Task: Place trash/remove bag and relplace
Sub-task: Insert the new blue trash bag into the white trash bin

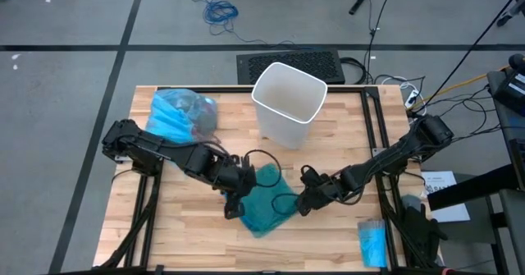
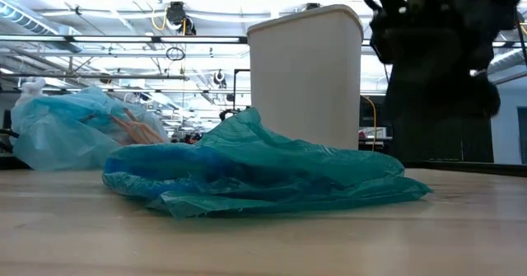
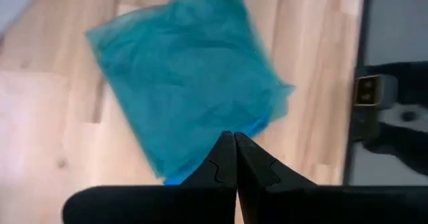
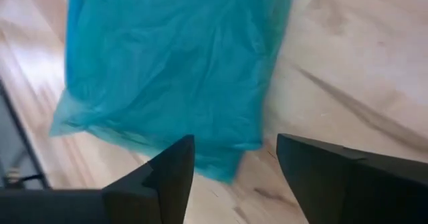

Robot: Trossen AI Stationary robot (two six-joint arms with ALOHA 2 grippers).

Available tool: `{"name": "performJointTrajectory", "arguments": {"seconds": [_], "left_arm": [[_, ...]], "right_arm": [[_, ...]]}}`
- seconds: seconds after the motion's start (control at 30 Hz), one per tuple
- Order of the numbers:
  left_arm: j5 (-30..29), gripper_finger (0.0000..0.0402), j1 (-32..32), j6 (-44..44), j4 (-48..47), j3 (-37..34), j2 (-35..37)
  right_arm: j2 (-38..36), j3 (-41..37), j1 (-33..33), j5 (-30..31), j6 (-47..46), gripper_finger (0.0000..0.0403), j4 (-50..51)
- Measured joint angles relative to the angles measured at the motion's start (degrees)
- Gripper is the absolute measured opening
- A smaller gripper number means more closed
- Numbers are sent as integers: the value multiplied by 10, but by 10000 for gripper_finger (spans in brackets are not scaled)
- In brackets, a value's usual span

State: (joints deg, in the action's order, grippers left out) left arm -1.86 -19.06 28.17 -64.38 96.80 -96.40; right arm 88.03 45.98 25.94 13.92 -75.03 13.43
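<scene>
The light blue bag (image 1: 179,115) lies at the table's far left, bulging, with brown trash scraps (image 2: 136,128) showing through its wall. A darker teal bag (image 1: 267,201) lies flat on the table's middle. The white bin (image 1: 287,103) stands upright behind it, with no liner in it. My left gripper (image 3: 234,144) is shut and hangs over the teal bag's left edge without touching it. My right gripper (image 4: 234,164) is open and tilted down over the teal bag's right edge. One corner of the bag shows between its fingers, which are clear of it.
A small bright-blue roll (image 1: 372,242) lies at the near right corner. Black frame rails (image 1: 379,135) run along the table's sides. A black mat (image 1: 289,64) and cables lie on the floor beyond the far edge. Bare wood (image 1: 189,242) shows at the near left.
</scene>
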Motion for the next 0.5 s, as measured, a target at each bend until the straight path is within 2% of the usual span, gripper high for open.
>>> {"name": "performJointTrajectory", "arguments": {"seconds": [0.1, 0.33, 0.5], "left_arm": [[-32, 0, -14, 0, -3, 0, 4], [-75, 0, -25, 0, -4, 0, 28], [-99, 0, -25, 0, -16, 0, 53]], "right_arm": [[0, -31, -2, 0, -13, 199, -65], [0, -43, -23, 10, -17, 178, -68], [0, -45, -43, 5, -3, 149, -77]]}}
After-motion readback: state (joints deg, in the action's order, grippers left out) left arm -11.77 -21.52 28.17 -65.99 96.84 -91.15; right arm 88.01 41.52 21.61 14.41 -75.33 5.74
